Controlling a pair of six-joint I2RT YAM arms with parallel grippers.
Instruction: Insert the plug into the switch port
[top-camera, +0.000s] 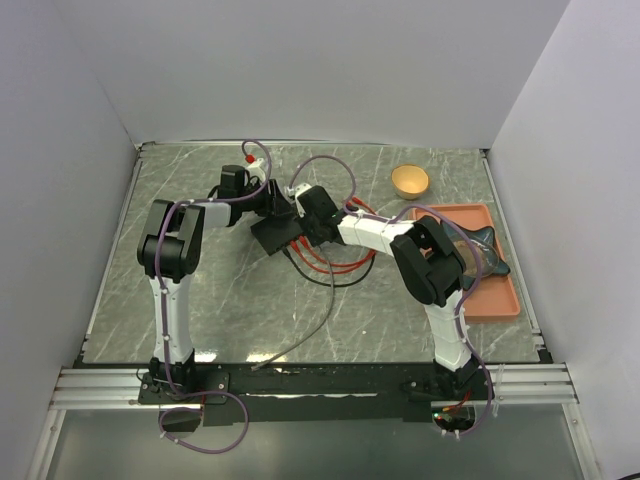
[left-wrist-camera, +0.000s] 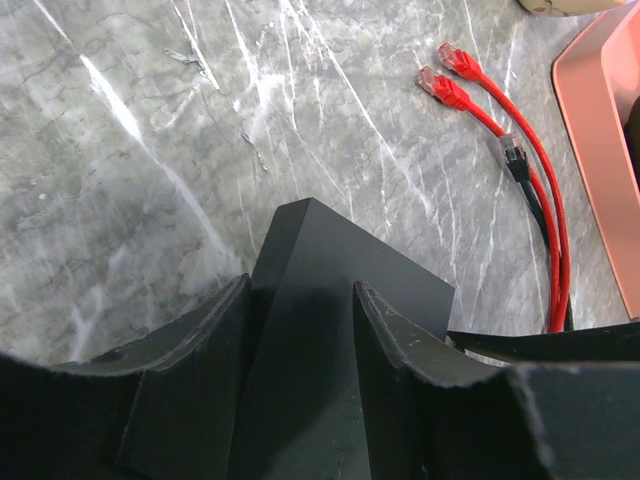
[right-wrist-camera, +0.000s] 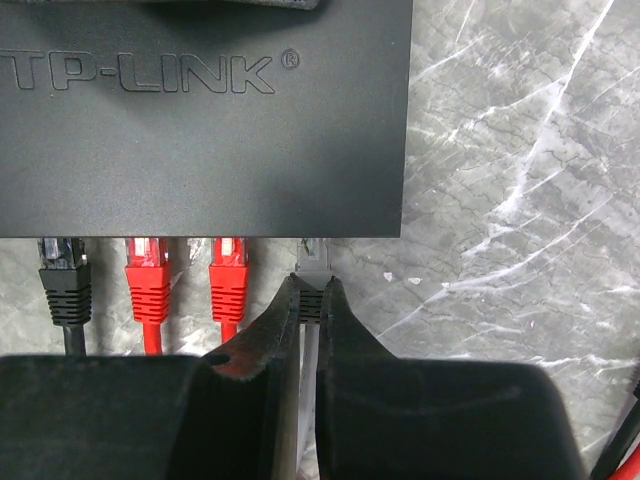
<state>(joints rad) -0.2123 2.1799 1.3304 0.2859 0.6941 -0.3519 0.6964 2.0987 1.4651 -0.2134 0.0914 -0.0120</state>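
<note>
The plug (right-wrist-camera: 312, 262) is at the long edge of the switch (right-wrist-camera: 200, 120) where the row of sockets is, fourth in line after a black plug (right-wrist-camera: 62, 275) and two red plugs (right-wrist-camera: 148, 275) that sit already in that edge. Its clear tip touches the edge or is just inside. The switch port itself is hidden under the rim, so I cannot tell how deep the tip has gone.

The jaws of the right gripper (right-wrist-camera: 312, 305) are pressed together and pinch the plug at its grey boot, just behind the tip. I judge this a good place to hold. The plug is small, light and of hard plastic, while its cable behind is limp and would buckle if pushed. The thin latch is probably fragile, so the push should go straight toward the switch.

The jaws of the left gripper (left-wrist-camera: 303, 285) stand on both sides of the far corner of the switch. Whether they press it already, I cannot tell. The switch looks light and the counter (right-wrist-camera: 520, 150) smooth, so without this hold it may slide.
</note>
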